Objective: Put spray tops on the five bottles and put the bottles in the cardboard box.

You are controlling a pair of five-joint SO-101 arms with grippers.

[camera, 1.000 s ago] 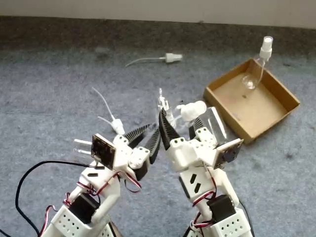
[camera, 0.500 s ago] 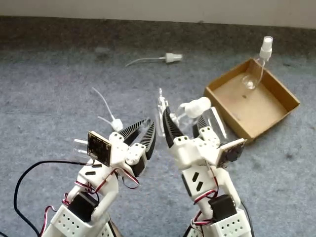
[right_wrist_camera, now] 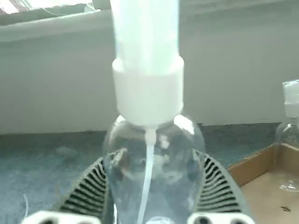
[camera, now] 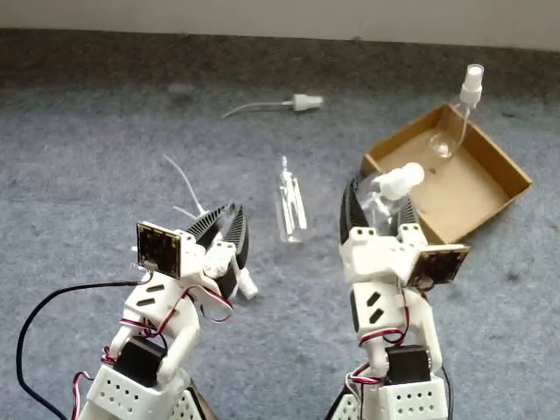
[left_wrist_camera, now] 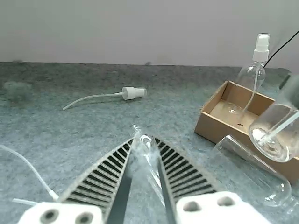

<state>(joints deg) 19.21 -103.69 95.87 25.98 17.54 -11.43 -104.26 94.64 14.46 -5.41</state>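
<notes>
- The right gripper [camera: 378,206] has swung away from the middle of the carpet [camera: 96,149] toward the cardboard box [camera: 468,184]. Its jaws are clamped on the body of a capped bottle [right_wrist_camera: 154,163], which now sits at the box's near wall, not yet inside
- The left gripper [camera: 233,213] has drawn back from where the two arms met. Its jaws stood wide a second ago, and now they are only a narrow slit apart with nothing between them
- I read this as the capping of this bottle being finished — carrying it into the box looks like the step in hand
- A standing bottle [left_wrist_camera: 250,77] with its top on is already in the box near the far corner, so the held one would be the second of five
- Three bottles still need tops. An open bottle [camera: 291,206] lies on the carpet between the two arms, and a bare bottle [left_wrist_camera: 254,175] lies just beside the box's near wall, and another lies by the left arm
- As for loose tops, a spray top [camera: 302,102] with its long tube lies well up the carpet, and a thin tube [camera: 182,178] of another shows just beyond the left gripper
- The release should probably wait until the held bottle is over the box floor and apart from the standing one — a knock could topple it
</notes>
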